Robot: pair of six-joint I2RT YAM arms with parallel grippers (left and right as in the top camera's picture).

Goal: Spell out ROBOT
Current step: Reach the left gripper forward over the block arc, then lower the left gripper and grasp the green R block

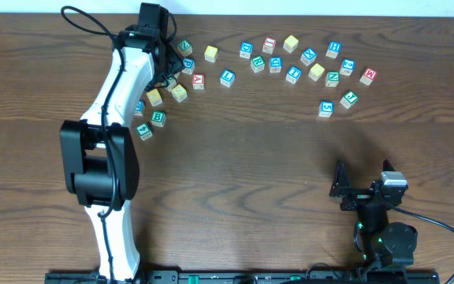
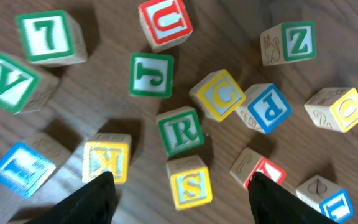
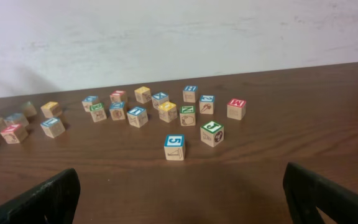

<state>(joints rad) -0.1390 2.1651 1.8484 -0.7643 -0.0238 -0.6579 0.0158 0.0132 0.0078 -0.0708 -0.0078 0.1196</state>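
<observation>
Lettered wooden blocks lie scattered along the far side of the table (image 1: 251,181). My left gripper (image 2: 182,186) is open and empty, hovering above the left cluster; in the overhead view it (image 1: 166,63) is at the far left. Between and just ahead of its fingers is a yellow S block (image 2: 190,182). A green R block (image 2: 180,130) sits just beyond the S. A yellow O block (image 2: 335,109) lies to the right. A green B block (image 1: 158,118) lies near the left arm. My right gripper (image 3: 182,205) is open and empty, raised near the front right (image 1: 344,188).
Around the R are a yellow C (image 2: 218,94), blue P (image 2: 265,107), green J (image 2: 150,74), red U (image 2: 165,22) and yellow K (image 2: 107,157). A blue 5 block (image 3: 174,147) and a green J block (image 3: 212,133) stand nearest the right gripper.
</observation>
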